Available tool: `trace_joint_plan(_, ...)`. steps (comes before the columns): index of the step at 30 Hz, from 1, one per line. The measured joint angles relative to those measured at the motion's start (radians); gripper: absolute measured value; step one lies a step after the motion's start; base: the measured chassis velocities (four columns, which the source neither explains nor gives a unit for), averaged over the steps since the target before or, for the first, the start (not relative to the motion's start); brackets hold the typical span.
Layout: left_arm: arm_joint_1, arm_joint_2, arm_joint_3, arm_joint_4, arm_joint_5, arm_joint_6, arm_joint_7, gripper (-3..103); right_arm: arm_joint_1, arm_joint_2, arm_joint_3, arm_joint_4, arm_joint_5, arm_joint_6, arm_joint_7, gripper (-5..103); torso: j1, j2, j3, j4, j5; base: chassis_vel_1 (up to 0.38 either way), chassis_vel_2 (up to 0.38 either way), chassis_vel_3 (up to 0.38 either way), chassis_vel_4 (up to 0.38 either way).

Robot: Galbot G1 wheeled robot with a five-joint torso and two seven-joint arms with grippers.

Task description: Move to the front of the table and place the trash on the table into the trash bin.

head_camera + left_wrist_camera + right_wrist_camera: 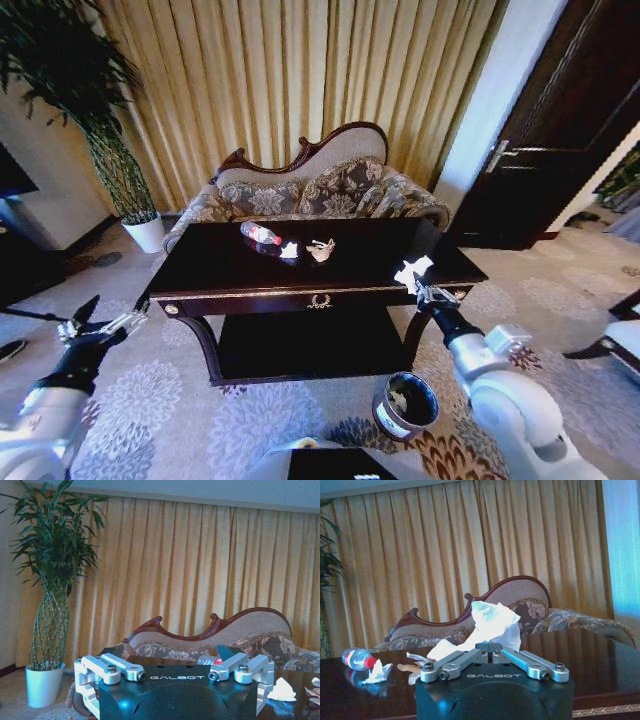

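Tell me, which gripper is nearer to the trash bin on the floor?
The right. The right gripper, shut on a white paper scrap, sits at the table's front right corner, above the trash bin. The left gripper, open, hangs far off beyond the table's left end.

1. In the left wrist view, the bottle (pixel 209 659) is largely hidden behind the left gripper (pixel 176 676); only its red cap and a little clear plastic are seen.
2. The trash bin (pixel 405 404) contents cannot be made out.
3. The tan scrap (pixel 321 249) beside the white paper scrap (pixel 289 251) is too small to be identified.
4. The counter (pixel 600 650) is cut off by the frame edges in the right wrist view.
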Motion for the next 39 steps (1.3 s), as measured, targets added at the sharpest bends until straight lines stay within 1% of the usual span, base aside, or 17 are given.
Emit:
trace_joint_plan(7, -0.002, 0.001, 0.003, 0.005, 0.000, 0.000, 0.006, 100, -0.003, 0.014, -0.019, 0.002, -0.038, -0.003, 0.001, 0, 0.000, 0.000, 0.000, 0.0000, 0.0000, 0.129, -0.128, -0.130, 0.136)
trace_joint_plan(15, -0.005, 0.002, 0.003, 0.009, 0.000, -0.005, 0.009, 100, 0.011, 0.028, -0.049, -0.025, -0.078, -0.004, 0.002, 0, -0.001, 0.000, 0.000, 0.0002, -0.0001, 0.192, -0.226, -0.202, 0.203)
trace_joint_plan(16, -0.005, 0.002, 0.003, 0.009, 0.000, -0.005, 0.010, 100, 0.016, 0.030, -0.054, -0.043, -0.096, -0.003, 0.000, 0, -0.001, 0.001, -0.001, -0.0002, 0.0000, 0.152, -0.105, -0.127, 0.165)
trace_joint_plan(18, -0.006, 0.001, 0.004, 0.007, 0.000, -0.006, 0.012, 100, 0.033, 0.030, -0.063, -0.111, -0.129, -0.002, -0.004, 0, -0.001, 0.001, -0.001, -0.0002, 0.0000, 0.051, -0.068, -0.098, 0.071)
trace_joint_plan(19, -0.006, 0.001, 0.004, 0.007, 0.000, -0.006, 0.012, 100, 0.033, 0.030, -0.063, -0.111, -0.129, -0.002, -0.004, 0, -0.001, 0.001, -0.001, -0.0002, 0.0000, 0.032, -0.031, -0.068, 0.071)
trace_joint_plan(21, -0.007, -0.002, 0.005, 0.003, 0.000, -0.006, 0.014, 100, 0.052, 0.028, -0.068, -0.200, -0.143, 0.000, -0.007, 0, -0.001, 0.001, -0.001, 0.0000, 0.0000, 0.000, 0.000, 0.000, 0.000)
trace_joint_plan(23, -0.006, -0.006, 0.005, 0.002, 0.000, -0.006, 0.018, 100, 0.079, 0.021, -0.074, -0.315, -0.136, 0.000, -0.007, 0, 0.001, -0.001, 0.000, 0.0000, 0.0003, 0.000, 0.000, 0.000, 0.000)
trace_joint_plan(25, -0.005, -0.007, 0.005, 0.001, 0.000, -0.006, 0.019, 100, 0.085, 0.018, -0.075, -0.339, -0.133, -0.001, -0.007, 0, 0.001, -0.001, 0.000, 0.0000, 0.0003, -0.031, 0.023, 0.010, -0.014)
trace_joint_plan(26, -0.005, -0.008, 0.005, 0.001, 0.000, -0.006, 0.019, 100, 0.095, 0.015, -0.078, -0.373, -0.132, 0.000, -0.008, 0, 0.001, -0.001, 0.000, 0.0000, 0.0003, -0.062, 0.046, 0.069, -0.056)
trace_joint_plan(28, -0.003, -0.011, 0.005, 0.001, 0.001, -0.007, 0.020, 100, 0.134, 0.007, -0.090, -0.502, -0.151, 0.001, -0.018, 0, 0.001, -0.001, 0.000, 0.0000, 0.0000, -0.054, 0.038, 0.049, -0.036)
trace_joint_plan(29, -0.003, -0.011, 0.005, 0.001, 0.001, -0.007, 0.020, 100, 0.134, 0.007, -0.090, -0.502, -0.151, 0.001, -0.018, 0, 0.001, -0.001, 0.000, 0.0000, 0.0000, -0.054, 0.015, 0.029, -0.036)
trace_joint_plan(33, -0.002, -0.019, 0.004, 0.000, 0.001, -0.008, 0.021, 100, 0.217, 0.012, -0.116, -0.738, -0.217, 0.034, -0.032, 0, 0.000, 0.000, 0.000, -0.0001, 0.0002, 0.000, 0.000, 0.000, 0.000)
trace_joint_plan(34, -0.002, -0.019, 0.004, 0.000, 0.001, -0.008, 0.021, 100, 0.217, 0.012, -0.116, -0.738, -0.217, 0.034, -0.032, 0, 0.000, 0.000, 0.000, -0.0001, 0.0002, 0.000, 0.000, 0.000, 0.000)
trace_joint_plan(36, -0.001, -0.023, 0.004, 0.000, 0.001, -0.009, 0.021, 100, 0.251, 0.021, -0.128, -0.821, -0.235, 0.046, -0.033, 0, 0.000, 0.000, 0.000, 0.0000, 0.0002, 0.000, 0.000, 0.000, 0.000)
trace_joint_plan(38, 0.002, -0.027, 0.004, 0.000, 0.002, -0.011, 0.022, 100, 0.306, 0.036, -0.137, -0.959, -0.263, 0.070, -0.033, 0, 0.000, 0.000, 0.000, -0.0001, 0.0003, 0.000, 0.000, 0.000, 0.000)
trace_joint_plan(39, 0.002, -0.027, 0.004, 0.000, 0.002, -0.011, 0.022, 100, 0.306, 0.036, -0.137, -0.959, -0.263, 0.070, -0.033, 0, 0.000, 0.000, 0.000, -0.0001, 0.0003, 0.000, 0.000, 0.000, 0.000)
